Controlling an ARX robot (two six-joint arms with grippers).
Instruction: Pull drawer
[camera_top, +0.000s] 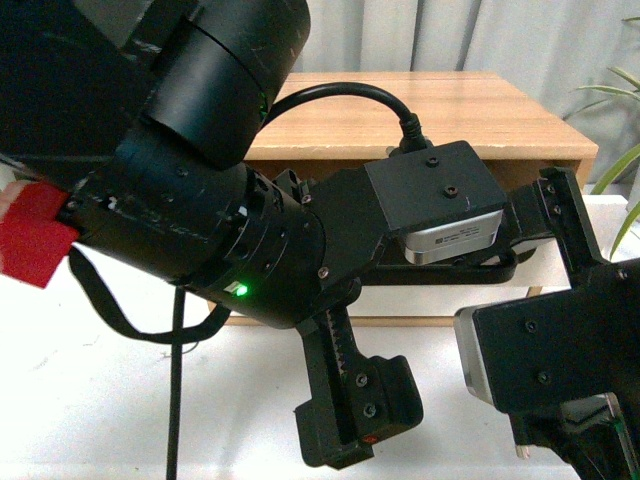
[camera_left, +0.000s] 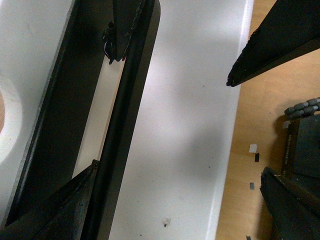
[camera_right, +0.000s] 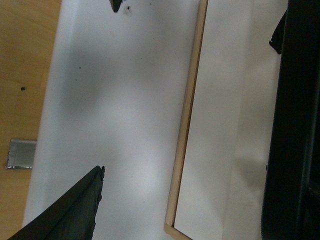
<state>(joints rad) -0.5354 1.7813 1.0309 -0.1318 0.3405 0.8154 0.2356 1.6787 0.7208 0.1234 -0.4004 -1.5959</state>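
In the left wrist view the white tabletop fills the middle and the drawer's white front (camera_left: 180, 125) is at the left, its long black bar handle (camera_left: 125, 125) running along it and the half-round notch (camera_left: 7, 125) at the edge. My left gripper (camera_left: 180, 170) is open and straddles the handle, one finger (camera_left: 55, 210) lying right beside it. My right gripper (camera_right: 190, 170) is open too, over a white panel (camera_right: 120, 100) with a light wood edge strip (camera_right: 187, 115). From the front, both grippers (camera_top: 520, 240) (camera_top: 570, 230) reach at the cabinet's front; the arms hide most of the drawer.
The wooden cabinet top (camera_top: 450, 110) stands behind the arms on a white table (camera_top: 90, 400). My bulky left arm (camera_top: 200, 200) crosses the front view. Plant leaves (camera_top: 620, 100) show at the far right. Black tips of the other gripper (camera_left: 270, 45) intrude into the left wrist view.
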